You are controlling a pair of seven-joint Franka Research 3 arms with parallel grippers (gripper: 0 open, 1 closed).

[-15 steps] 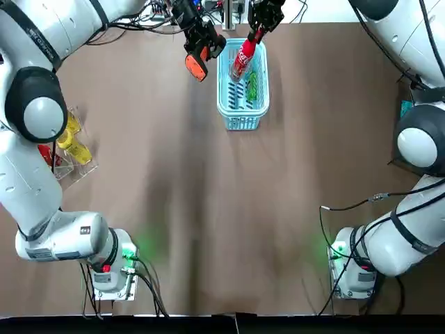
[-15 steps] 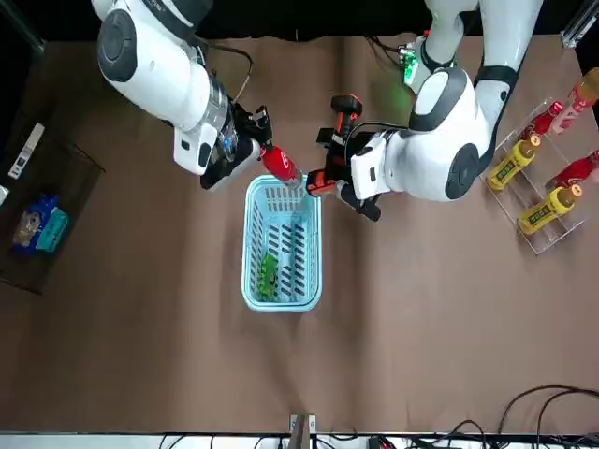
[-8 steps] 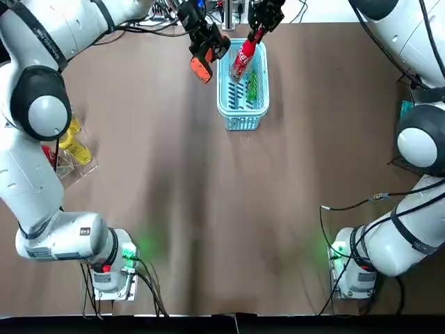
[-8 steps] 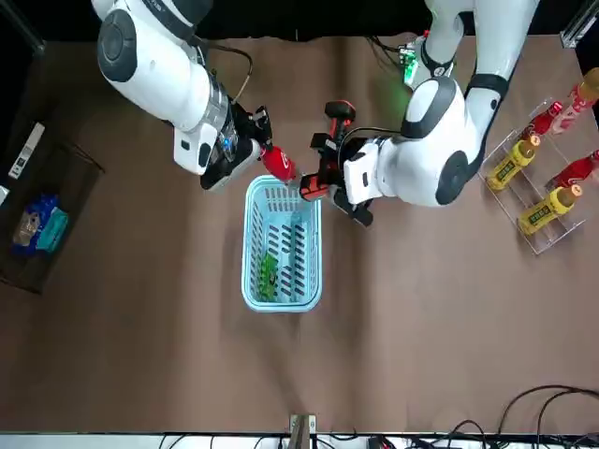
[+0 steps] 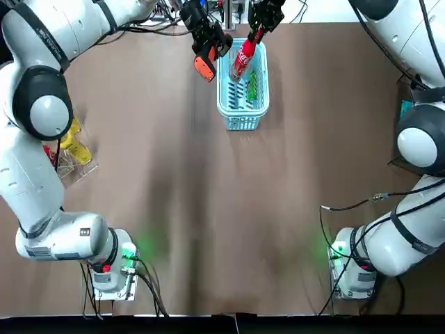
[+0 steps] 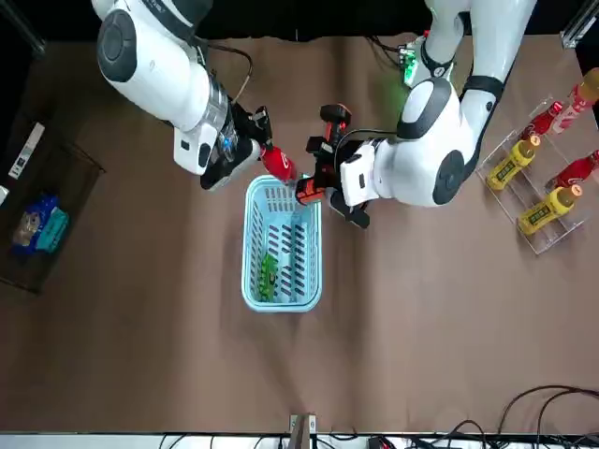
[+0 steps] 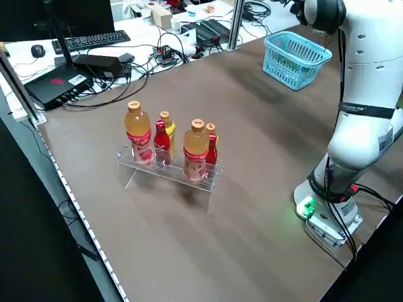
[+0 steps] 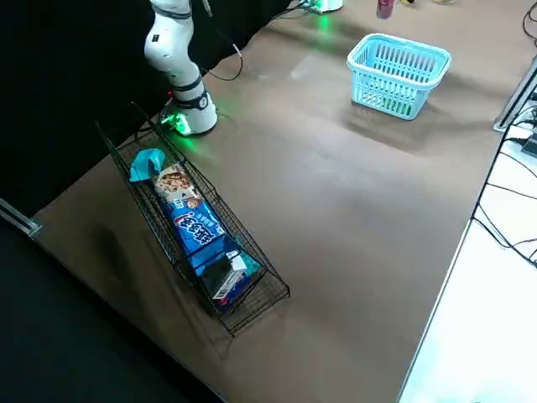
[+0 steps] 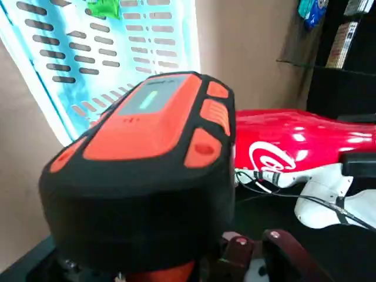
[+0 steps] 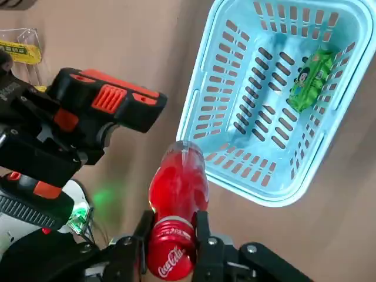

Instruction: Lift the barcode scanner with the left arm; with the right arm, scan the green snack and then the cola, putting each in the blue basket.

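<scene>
cola [image 5: 243, 58] clamped in the right end effector [image 10: 174, 232], hanging over the far end of the blue basket [image 5: 243, 124], clear of the desk [image 5: 208, 195]. long axis tilted, free end slanting down toward the basket's left wall. barcode scanner [image 5: 204, 65] gripped by the left end effector [image 5: 199, 31], airborne just beside the basket's left rim, orange head low, close to the cola but apart from it. green snack [image 5: 254, 83] lies flat in the basket, right side, long axis along the basket's length.
</scene>
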